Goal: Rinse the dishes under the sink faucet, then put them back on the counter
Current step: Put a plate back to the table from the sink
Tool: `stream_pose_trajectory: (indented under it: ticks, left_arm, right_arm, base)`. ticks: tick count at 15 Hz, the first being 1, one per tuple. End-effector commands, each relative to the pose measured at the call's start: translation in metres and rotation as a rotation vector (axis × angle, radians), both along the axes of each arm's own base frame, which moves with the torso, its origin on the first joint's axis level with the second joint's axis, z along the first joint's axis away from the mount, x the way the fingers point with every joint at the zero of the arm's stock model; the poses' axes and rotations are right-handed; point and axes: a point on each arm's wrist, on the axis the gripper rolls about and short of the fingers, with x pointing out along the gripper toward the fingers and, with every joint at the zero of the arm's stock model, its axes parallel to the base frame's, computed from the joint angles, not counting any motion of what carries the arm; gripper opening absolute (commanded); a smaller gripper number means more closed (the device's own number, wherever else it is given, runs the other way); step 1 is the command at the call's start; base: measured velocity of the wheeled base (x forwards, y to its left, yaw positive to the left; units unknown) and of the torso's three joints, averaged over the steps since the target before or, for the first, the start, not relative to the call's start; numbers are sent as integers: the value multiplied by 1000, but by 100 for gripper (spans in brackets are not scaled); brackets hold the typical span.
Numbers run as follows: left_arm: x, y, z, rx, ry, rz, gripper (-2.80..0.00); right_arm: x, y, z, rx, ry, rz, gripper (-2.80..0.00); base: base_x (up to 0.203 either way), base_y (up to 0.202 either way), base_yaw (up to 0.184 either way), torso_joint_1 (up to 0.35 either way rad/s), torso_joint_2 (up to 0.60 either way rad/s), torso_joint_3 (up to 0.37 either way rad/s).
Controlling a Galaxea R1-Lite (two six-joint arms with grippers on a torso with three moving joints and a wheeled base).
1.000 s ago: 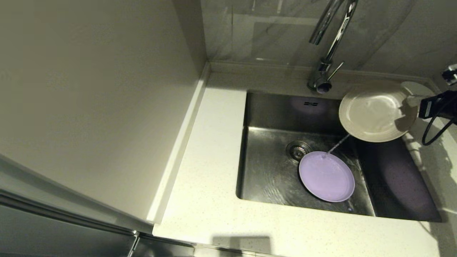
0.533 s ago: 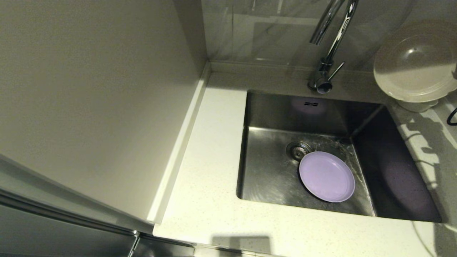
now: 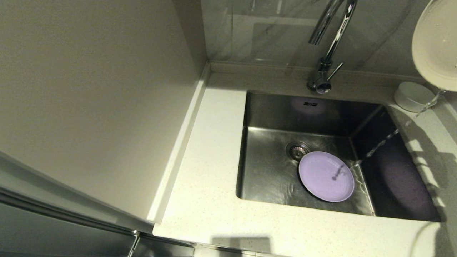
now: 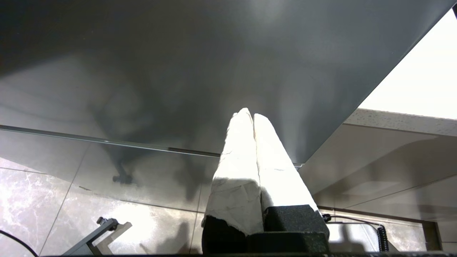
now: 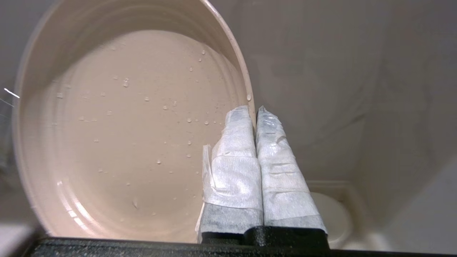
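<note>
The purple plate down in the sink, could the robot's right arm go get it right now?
Probably not yet. The right gripper is shut on the cream plate, held up high beside the faucet. Nothing covers the lilac plate in the sink, but that gripper is busy.

A tall, plain pale panel [image 3: 96, 103] fills the left of the head view, rising from the worktop's left edge and meeting the back wall in a corner; that back wall [image 3: 271, 32] is glossy grey marble-look tile with faint darker veining and soft reflections; below the panel, at the lower left, a dark grey cabinet front [image 3: 53, 232] runs at a slant with a thin metallic edge; the left wrist view shows a dark, smooth cabinet face [image 4: 185, 67], a polished marble-pattern floor [image 4: 43, 200] beneath it, a small black metal bracket [image 4: 107, 228] standing on the floor, and a coiled black cable [image 4: 381, 233] near the far side.
</note>
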Motion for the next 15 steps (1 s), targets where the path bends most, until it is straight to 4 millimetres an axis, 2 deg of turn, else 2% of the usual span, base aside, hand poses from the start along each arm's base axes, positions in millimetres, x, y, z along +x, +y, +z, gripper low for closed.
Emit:
stream_pose_trajectory:
  ticks: [1, 5, 7, 11, 13, 15]
  left_arm:
    - [0, 0, 0, -1, -2, 0, -280]
    - [0, 0, 0, -1, -2, 0, -280]
    - [0, 0, 0, -1, -2, 0, -280]
    - [0, 0, 0, -1, -2, 0, -280]
    - [0, 0, 0, -1, -2, 0, -280]
    - [0, 0, 0, -1, -2, 0, -280]
  right_arm:
    - [-23, 31, 4, 20, -65, 24, -280]
    - [-29, 55, -12, -21, -14, 88, -280]
    - [-20, 55, -14, -70, 85, 120, -280]
    - [19, 43, -6, -168, 469, 43, -280]
    - [34, 45, -2, -169, 706, 19, -280]
    - [43, 49, 12, -136, 929, -37, -280]
  base:
    - [0, 0, 0, 0, 0, 0]
    - [0, 0, 0, 0, 0, 0]
    - [0, 0, 0, 0, 0, 0]
    - [0, 0, 0, 0, 0, 0]
    - [0, 0, 0, 0, 0, 0]
    - [0, 0, 0, 0, 0, 0]
